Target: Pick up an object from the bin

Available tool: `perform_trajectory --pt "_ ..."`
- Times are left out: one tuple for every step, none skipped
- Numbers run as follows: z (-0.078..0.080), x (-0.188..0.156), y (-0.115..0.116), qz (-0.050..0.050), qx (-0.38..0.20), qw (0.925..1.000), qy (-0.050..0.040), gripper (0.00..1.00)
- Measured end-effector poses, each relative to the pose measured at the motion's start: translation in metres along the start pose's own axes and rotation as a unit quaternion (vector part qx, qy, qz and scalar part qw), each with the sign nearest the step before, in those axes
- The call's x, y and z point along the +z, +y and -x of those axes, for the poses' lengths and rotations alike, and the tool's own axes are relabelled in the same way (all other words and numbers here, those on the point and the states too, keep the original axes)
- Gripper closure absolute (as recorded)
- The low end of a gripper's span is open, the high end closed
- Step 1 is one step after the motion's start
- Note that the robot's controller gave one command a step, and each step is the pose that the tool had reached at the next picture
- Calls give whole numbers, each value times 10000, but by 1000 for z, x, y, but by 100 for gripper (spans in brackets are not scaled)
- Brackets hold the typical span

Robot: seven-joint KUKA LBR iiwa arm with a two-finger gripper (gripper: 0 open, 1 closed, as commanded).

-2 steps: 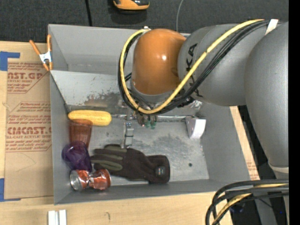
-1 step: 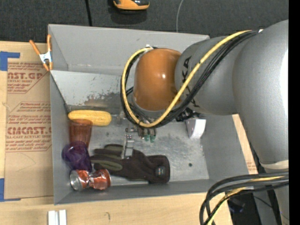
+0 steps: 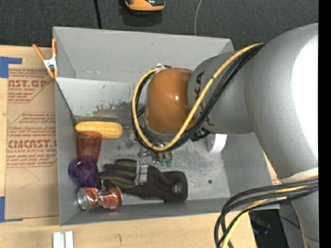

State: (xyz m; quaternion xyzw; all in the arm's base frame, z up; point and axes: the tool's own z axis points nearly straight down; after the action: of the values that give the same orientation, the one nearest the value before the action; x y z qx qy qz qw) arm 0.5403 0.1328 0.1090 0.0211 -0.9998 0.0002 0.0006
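My gripper (image 3: 140, 173) reaches down from under the arm's orange cover and sits on a dark brown glove (image 3: 160, 184). The glove lies flat along the bin's front wall, with its fingers pointing left. A crushed red and silver can (image 3: 100, 198) lies just left of the glove in the front left corner. Behind the can stands a purple cup-like thing (image 3: 85, 172).
A reddish-brown translucent cup (image 3: 89, 145) and a yellow banana-shaped thing (image 3: 99, 129) lie along the left wall. A white object (image 3: 217, 142) peeks out at the right wall, partly hidden by the arm. The arm covers the bin's middle and back right.
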Motion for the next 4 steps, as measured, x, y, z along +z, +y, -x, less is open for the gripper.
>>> perform_trajectory --pt "-5 36 22 -4 18 10000 -23 100" --pt "-4 36 22 -1 21 10000 -22 100" --pt "-4 36 22 -1 21 10000 -23 100" --pt "23 6 0 5 -634 9980 -17 100"
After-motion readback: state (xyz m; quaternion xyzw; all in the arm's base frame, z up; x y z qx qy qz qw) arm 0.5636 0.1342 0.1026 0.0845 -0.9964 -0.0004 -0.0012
